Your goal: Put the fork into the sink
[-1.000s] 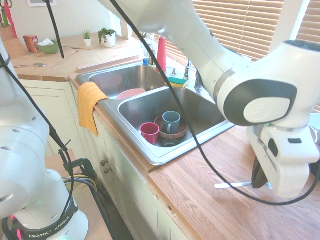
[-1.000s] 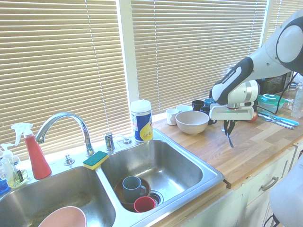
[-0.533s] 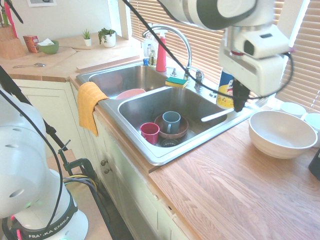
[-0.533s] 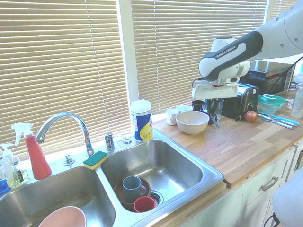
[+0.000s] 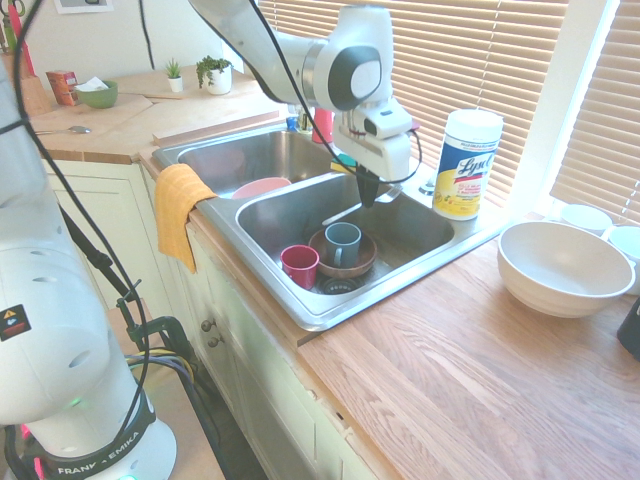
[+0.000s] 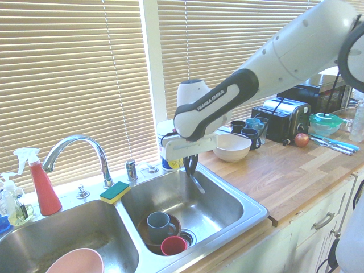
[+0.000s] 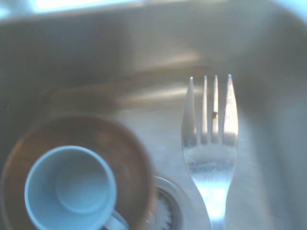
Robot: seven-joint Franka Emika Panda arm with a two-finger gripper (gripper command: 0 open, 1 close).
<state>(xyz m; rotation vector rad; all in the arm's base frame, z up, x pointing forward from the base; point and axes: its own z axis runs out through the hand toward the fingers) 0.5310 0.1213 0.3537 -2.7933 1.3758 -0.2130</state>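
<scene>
Fork (image 7: pixel 210 143) tines fill the wrist view, pointing over the steel floor of the sink (image 5: pixel 300 305), beside a grey-blue mug (image 7: pixel 71 188) standing in a brown bowl (image 7: pixel 120 143) next to the drain (image 7: pixel 168 206). From outside, the gripper (image 6: pixel 190 169) hangs above the right basin with its fingers closed on the fork's handle, and the fork slants down out of them, clear of the basin floor. A red cup (image 5: pixel 299 265) stands just beside the brown bowl. Further back, a yellow-green sponge (image 6: pixel 115 191) rests on the rim near the faucet (image 6: pixel 77 151).
</scene>
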